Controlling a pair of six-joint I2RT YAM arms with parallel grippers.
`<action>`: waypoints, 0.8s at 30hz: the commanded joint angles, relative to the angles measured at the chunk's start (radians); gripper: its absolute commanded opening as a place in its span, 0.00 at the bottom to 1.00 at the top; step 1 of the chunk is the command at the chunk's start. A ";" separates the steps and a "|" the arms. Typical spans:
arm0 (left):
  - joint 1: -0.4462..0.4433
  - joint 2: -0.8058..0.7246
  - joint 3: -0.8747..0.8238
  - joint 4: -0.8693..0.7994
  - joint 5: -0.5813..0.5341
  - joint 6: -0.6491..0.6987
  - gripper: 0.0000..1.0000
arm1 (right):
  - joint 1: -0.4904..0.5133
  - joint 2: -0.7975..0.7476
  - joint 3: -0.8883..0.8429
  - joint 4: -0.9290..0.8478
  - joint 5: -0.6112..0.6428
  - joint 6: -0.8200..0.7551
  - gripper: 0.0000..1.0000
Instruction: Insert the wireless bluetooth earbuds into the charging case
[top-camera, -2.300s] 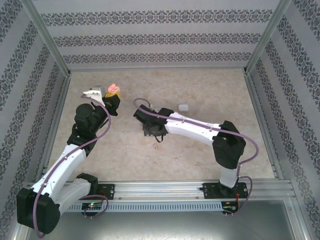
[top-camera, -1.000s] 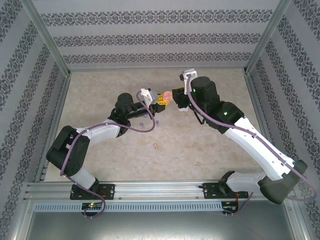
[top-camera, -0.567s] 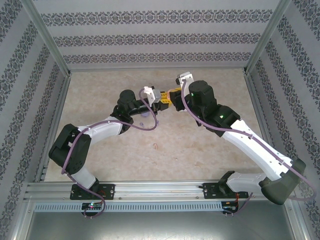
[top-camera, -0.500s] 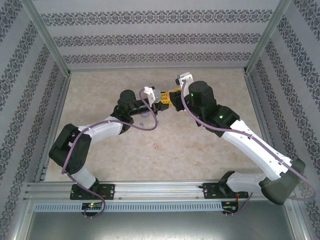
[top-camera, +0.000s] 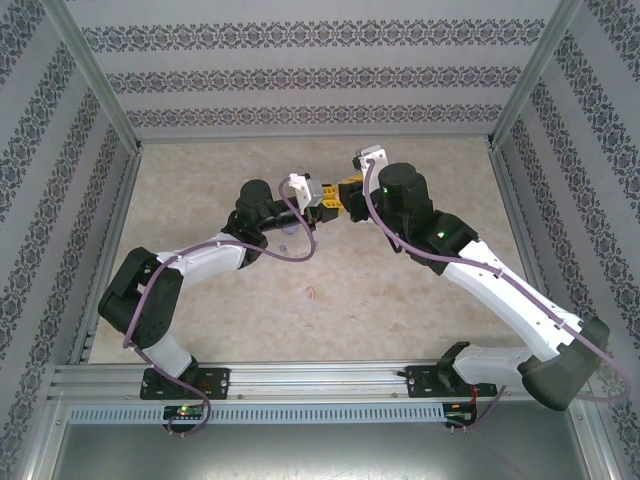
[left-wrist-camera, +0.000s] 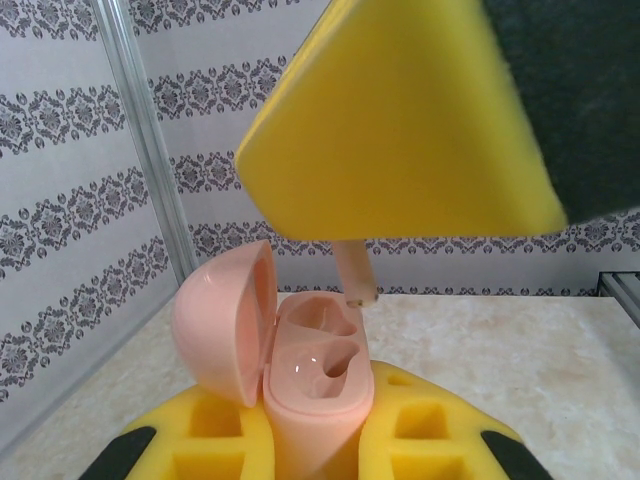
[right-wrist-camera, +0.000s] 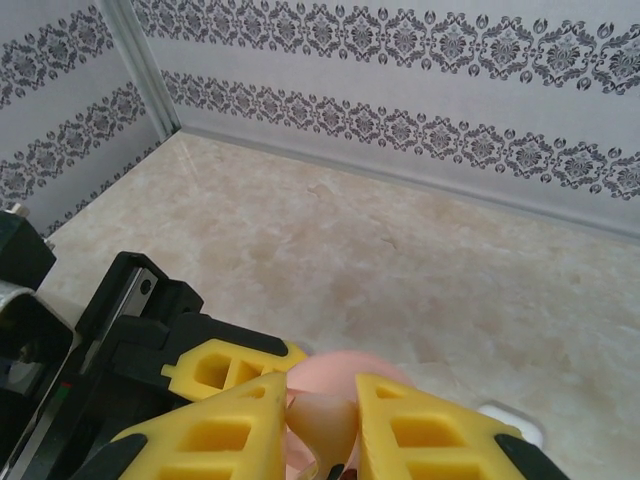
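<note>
My left gripper (left-wrist-camera: 318, 425) is shut on a pink charging case (left-wrist-camera: 320, 385), holding it upright with the lid (left-wrist-camera: 225, 320) swung open to the left. Both sockets of the case look empty. My right gripper (right-wrist-camera: 322, 405) is shut on a pinkish earbud (right-wrist-camera: 325, 425). Its stem (left-wrist-camera: 355, 275) hangs from the right gripper's yellow finger (left-wrist-camera: 400, 120), with the tip just above the far socket. From above, the left gripper (top-camera: 322, 196) and the right gripper (top-camera: 346, 192) meet nose to nose over the middle of the table. Another pinkish earbud (top-camera: 313, 292) lies loose on the table.
A white case (right-wrist-camera: 510, 422) lies on the table beneath my right gripper. Patterned walls with metal corner posts (left-wrist-camera: 150, 160) enclose the beige table (top-camera: 400, 300) on three sides. Both arms reach in from the near rail (top-camera: 320, 380).
Over the last second my right gripper brought the earbud leftward until it was just above the open case. In the last half second neither arm has visibly moved.
</note>
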 joint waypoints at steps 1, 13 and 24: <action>-0.012 -0.008 0.024 0.032 0.031 -0.001 0.00 | -0.014 -0.013 -0.020 0.022 -0.019 0.022 0.23; -0.012 -0.010 0.035 0.022 0.035 -0.004 0.00 | -0.029 0.004 -0.039 0.024 -0.039 0.036 0.22; -0.013 -0.017 0.039 0.014 0.046 -0.005 0.00 | -0.032 0.027 -0.031 0.015 -0.045 0.027 0.21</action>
